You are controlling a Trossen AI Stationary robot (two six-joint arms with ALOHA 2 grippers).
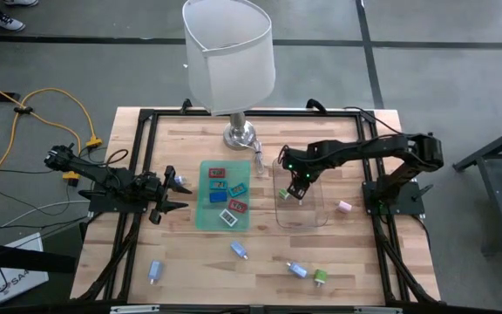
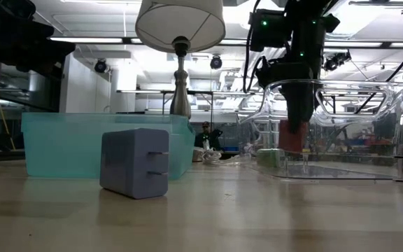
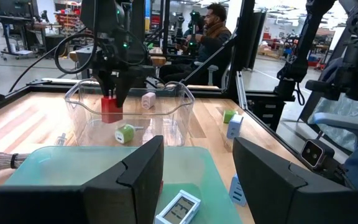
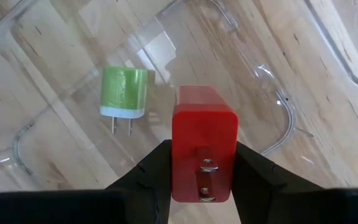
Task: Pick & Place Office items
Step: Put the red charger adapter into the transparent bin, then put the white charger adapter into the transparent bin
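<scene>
Glossy red blocky charger (image 4: 204, 149) clamped in right pincer (image 4: 202, 163) inside clear tray (image 4: 328, 56); left pincer (image 1: 174, 194) partly open.

One lamp (image 1: 230, 61), one clear tray (image 1: 314, 216), one green bin (image 1: 206, 209), two arms.

The red plug (image 4: 204, 152) hides the tray floor (image 4: 272, 74) beneath it.

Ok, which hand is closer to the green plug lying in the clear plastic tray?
Right. The right hand hangs just beside the green plug, gripping a red plug; the left hand waits across the green bin.
</scene>
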